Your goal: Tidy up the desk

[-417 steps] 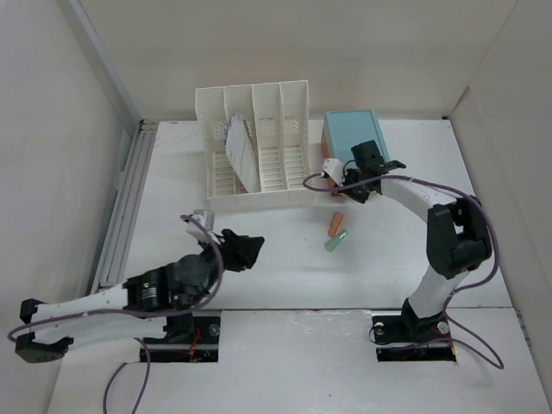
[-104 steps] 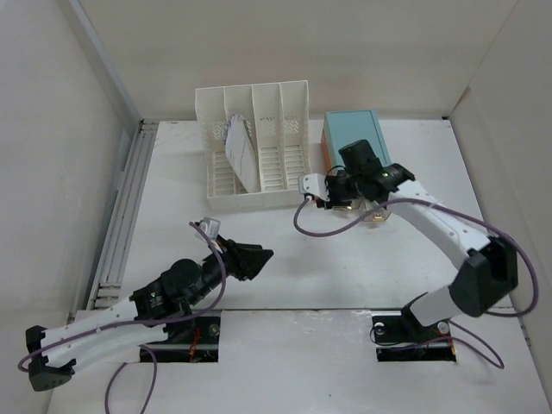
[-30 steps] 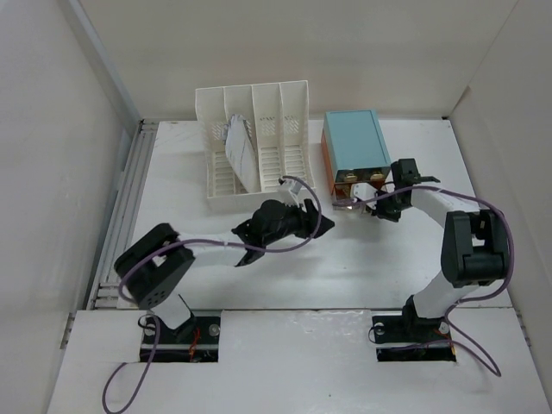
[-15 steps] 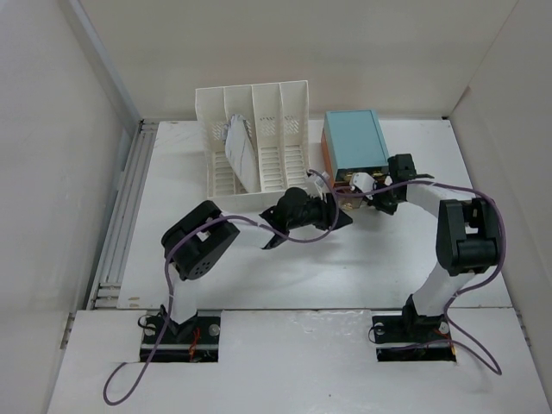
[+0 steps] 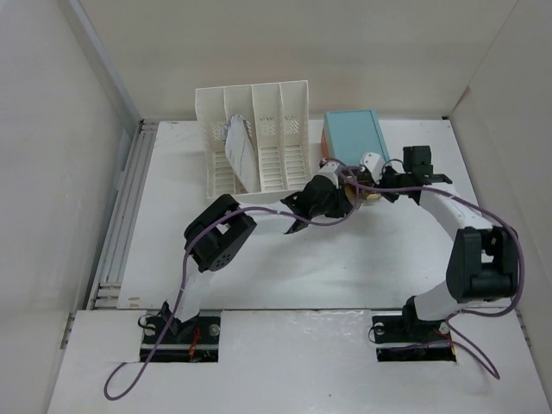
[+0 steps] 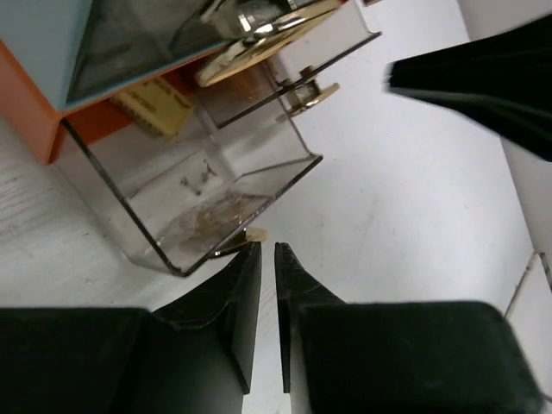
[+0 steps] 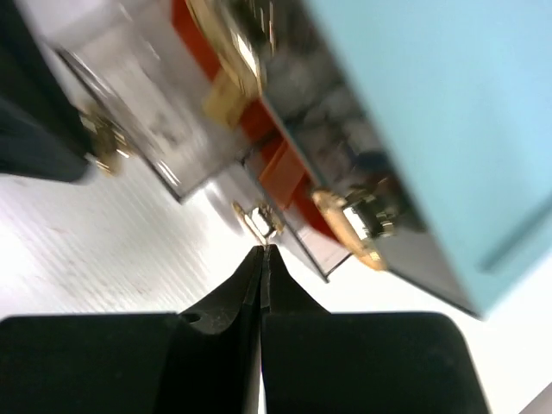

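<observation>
On the white desk [image 5: 172, 207] the teal drawer box [image 5: 354, 138] has a clear drawer [image 6: 207, 164] pulled out at its front. My left gripper [image 6: 267, 247] is all but shut, a thin slit between its fingers and nothing in it. Its tips rest at the drawer's front corner, beside a small gold knob [image 6: 248, 234]. My right gripper [image 7: 263, 249] is shut. Its tips touch a gold handle [image 7: 259, 221] on a clear drawer front; the blurred view does not show whether it is pinched. From above, the left gripper [image 5: 345, 200] and the right gripper [image 5: 377, 185] meet in front of the box.
A white slotted file rack [image 5: 254, 147] holding a booklet [image 5: 240, 153] stands left of the teal box. A grey metal rail [image 5: 121, 216] runs along the desk's left edge. White walls close in the back and both sides.
My left arm has stretched right to the drawer box and its jaws have closed down. The right gripper has shifted slightly up and right, staying shut at the drawers.
</observation>
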Robot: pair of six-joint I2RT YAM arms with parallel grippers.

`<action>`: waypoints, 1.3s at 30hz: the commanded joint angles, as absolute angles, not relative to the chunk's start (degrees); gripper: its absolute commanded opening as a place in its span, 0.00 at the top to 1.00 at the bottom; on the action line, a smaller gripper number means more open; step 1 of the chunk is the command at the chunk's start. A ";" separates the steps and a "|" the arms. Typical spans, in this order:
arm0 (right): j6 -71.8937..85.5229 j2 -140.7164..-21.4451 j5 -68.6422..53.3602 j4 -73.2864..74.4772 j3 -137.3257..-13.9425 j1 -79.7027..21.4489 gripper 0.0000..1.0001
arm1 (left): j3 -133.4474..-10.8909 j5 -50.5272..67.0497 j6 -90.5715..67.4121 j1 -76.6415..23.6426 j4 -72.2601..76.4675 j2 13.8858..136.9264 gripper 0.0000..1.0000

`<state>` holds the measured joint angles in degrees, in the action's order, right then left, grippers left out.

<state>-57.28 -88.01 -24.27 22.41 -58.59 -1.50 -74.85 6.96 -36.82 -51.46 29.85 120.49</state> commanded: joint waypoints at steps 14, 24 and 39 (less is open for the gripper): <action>-53.44 -74.27 -42.98 31.99 -65.04 1.23 0.98 | -82.88 -16.96 -40.96 -53.09 19.95 125.06 0.95; -53.44 -69.17 -44.30 35.77 -63.38 3.69 0.98 | -90.00 -18.81 -46.31 -51.94 20.03 129.72 0.94; -55.44 -67.58 -39.04 36.02 -59.15 3.69 0.91 | -84.31 -17.17 -44.13 -49.57 25.04 126.93 0.82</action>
